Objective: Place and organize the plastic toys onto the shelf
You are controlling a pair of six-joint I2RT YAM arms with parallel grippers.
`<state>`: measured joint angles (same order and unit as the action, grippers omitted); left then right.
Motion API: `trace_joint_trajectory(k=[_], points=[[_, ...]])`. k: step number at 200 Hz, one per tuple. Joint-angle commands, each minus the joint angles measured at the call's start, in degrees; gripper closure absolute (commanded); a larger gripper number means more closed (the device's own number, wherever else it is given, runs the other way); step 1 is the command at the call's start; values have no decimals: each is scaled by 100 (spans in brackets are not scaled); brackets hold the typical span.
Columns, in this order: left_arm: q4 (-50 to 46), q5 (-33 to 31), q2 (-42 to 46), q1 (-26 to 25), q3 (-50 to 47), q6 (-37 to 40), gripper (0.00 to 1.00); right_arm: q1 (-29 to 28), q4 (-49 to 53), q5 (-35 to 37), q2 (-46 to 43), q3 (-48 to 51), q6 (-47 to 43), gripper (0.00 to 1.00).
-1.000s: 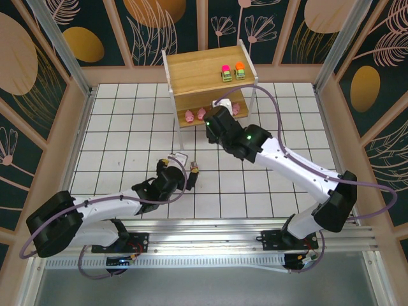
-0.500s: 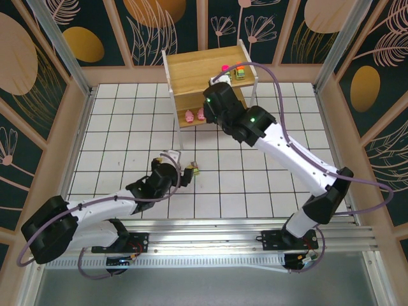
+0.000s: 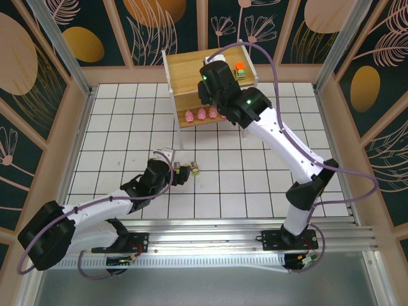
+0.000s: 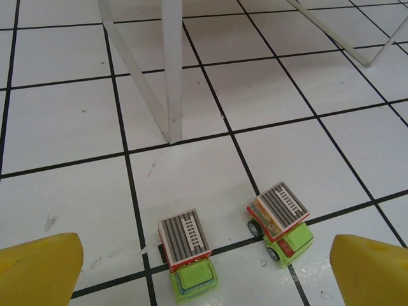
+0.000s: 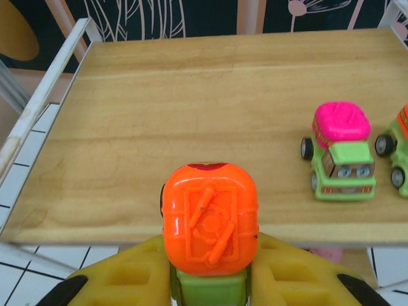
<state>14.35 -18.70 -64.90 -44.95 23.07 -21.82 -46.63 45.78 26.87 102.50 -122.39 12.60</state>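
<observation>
Our right claw (image 5: 210, 284) gripped the orange car (image 5: 210, 217) over the near edge of the shelf (image 5: 159, 115). We judged it best lowered level, left of the pink car (image 5: 340, 150).

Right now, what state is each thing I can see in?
shelf: standing upright.
left jaws: wide open, empty.
right jaws: shut on orange-topped vehicle, held at the top board's front edge.
pink-topped vehicle: upright on top board, free.
grey-topped vehicles: both upright on the table, untouched.
pink pigs: lined up on lower board.
</observation>
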Motion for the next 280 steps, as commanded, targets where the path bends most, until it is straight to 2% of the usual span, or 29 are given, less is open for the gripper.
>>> trace_joint_trajectory(k=[1,38,78,280], points=[[86,209,74,130,-98,-137,1,155,310,-139,289,-560,-212,72],[108,381,113,291,-147,-196,1,392,549,-288,797,-1255,-300,72],[99,446,85,405,-151,-231,1,580,622,-418,1096,-1546,-332,72],[81,446,0,448,-115,-235,1,686,635,-508,1299,-1455,-390,68]])
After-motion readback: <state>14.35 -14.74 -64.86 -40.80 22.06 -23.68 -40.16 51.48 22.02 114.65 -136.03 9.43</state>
